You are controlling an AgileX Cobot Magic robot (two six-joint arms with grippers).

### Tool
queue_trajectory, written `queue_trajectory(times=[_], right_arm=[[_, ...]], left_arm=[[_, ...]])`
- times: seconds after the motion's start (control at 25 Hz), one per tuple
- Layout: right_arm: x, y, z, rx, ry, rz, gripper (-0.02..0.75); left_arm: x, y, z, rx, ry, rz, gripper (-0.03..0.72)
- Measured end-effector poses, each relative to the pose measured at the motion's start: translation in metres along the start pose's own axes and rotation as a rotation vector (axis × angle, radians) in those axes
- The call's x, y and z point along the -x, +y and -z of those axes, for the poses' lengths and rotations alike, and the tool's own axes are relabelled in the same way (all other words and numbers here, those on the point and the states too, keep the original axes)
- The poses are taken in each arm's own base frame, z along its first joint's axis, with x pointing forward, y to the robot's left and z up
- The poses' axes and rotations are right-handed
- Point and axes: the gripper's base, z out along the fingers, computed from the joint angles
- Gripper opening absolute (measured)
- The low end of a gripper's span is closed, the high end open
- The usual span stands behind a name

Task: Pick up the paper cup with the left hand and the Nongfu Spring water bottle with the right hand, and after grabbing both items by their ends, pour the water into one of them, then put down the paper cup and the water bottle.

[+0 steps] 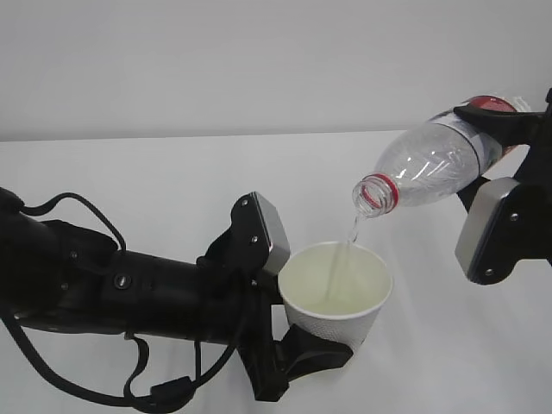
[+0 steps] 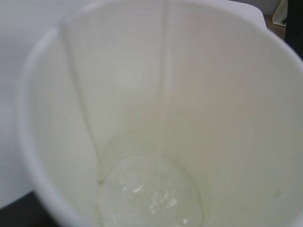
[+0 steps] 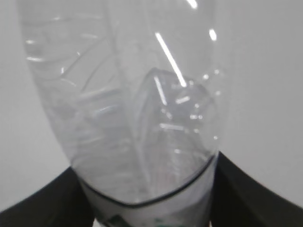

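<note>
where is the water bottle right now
In the exterior view the water bottle is at the upper right, held tilted by the right gripper, its open mouth just above and right of the paper cup and pouring a thin stream into it.

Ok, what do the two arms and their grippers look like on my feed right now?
Both are black. The left arm is thick, glossy and rounded, with loose black cables looping over and under it and a grey square plate near its wrist. Its gripper is black. The right gripper is matte black with a grey rectangular plate on its wrist. No markings are legible.
</note>
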Motion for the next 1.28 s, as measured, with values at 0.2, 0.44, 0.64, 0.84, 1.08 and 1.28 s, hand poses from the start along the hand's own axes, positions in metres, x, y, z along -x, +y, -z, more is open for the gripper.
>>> queue_trajectory(times=[0.2,0.44,0.64,0.84,1.08,1.28], right_arm=[[0.0001,-0.0005,0.0000,-0.005,-0.001,0.000,0.474],[0.0001,-0.0005,0.0000,-0.005,-0.001,0.000,0.474],[0.0001,-0.0005,0.0000,-0.006,-0.001,0.010,0.474],[0.0001,-0.0005,0.0000,-0.006,-0.001,0.015,0.474],[0.0002,-0.0007,0.0000,-0.007,-0.002,0.015,0.474],[0.0002,-0.0008,0.0000,-0.009,-0.002,0.016,0.474]], left_arm=[[-0.0007,0.0001,-0.0003,0.000,0.002,0.001,0.540],[-0.0007,0.0001,-0.0003,0.000,0.002,0.001,0.540],[-0.0007,0.0001,-0.0003,0.000,0.002,0.001,0.540],[-0.0006,0.0002,-0.0003,0.001,0.001,0.003,0.540],[-0.0006,0.0002,-0.0003,0.001,0.001,0.003,0.540],[-0.0006,0.0002,-0.0003,0.001,0.001,0.003,0.540]])
